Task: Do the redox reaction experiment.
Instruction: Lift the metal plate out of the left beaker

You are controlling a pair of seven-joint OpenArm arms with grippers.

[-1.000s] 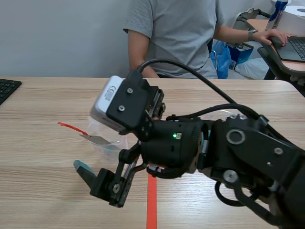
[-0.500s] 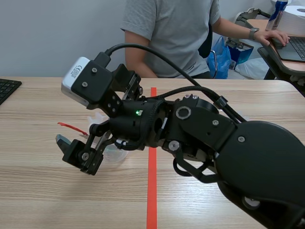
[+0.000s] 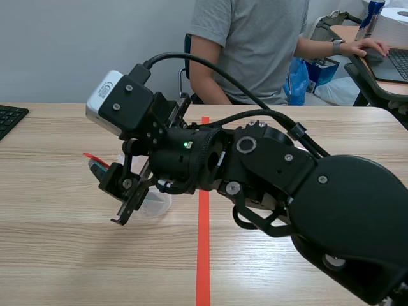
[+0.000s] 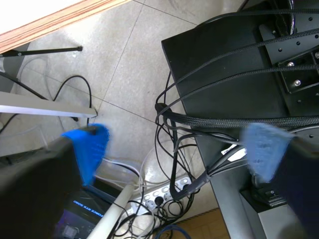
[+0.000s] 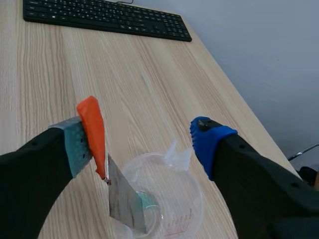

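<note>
A clear spouted beaker (image 5: 185,199) stands upright, an orange-handled metal strip (image 5: 113,177) leaning inside over its rim

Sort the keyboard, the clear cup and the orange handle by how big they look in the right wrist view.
1. Clear beaker: looks biggest, but it is nearest the camera.
2. Black keyboard: longer but thin, far away and partly cut off, so these two are unsure.
3. Orange handle: smallest.

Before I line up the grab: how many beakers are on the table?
1: a clear beaker between the right pincer's open fingers, with a metal strip in it. The arm may hide others.
</note>
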